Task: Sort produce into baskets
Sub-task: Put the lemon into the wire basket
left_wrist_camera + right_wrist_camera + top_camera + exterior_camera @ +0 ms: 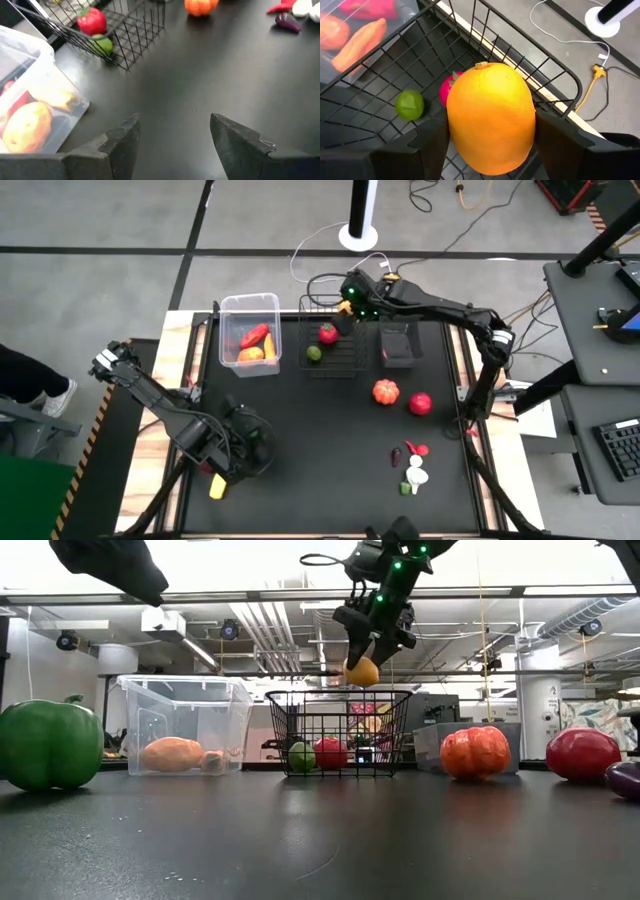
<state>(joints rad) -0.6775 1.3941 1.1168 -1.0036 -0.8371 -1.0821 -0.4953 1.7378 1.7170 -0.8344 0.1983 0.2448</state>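
My right gripper (362, 665) is shut on an orange fruit (490, 117) and hangs high over the far side of the black wire basket (335, 348). A red fruit (328, 333) and a green lime (313, 353) lie on the basket's floor. The clear tub (250, 305) to its left holds red, orange and yellowish produce. The dark smoky bin (398, 345) stands to its right. My left gripper (172, 135) is open over bare table near the front left, with nothing between its fingers. My right gripper pinches the orange fruit by its two opposite sides (527, 130), one finger (427, 142) on each side. The fingers slant down from the right. The fruit hangs clear (361, 671) above the wire basket's rim, its stem end facing away from the fingers.
On the table right of the middle lie an orange pumpkin (386, 391) and a red fruit (420, 403). Several small pieces (412, 465) lie nearer the front right. A yellow piece (218, 487) sits by the left arm. A big green pepper (48, 745) rests at the near left.
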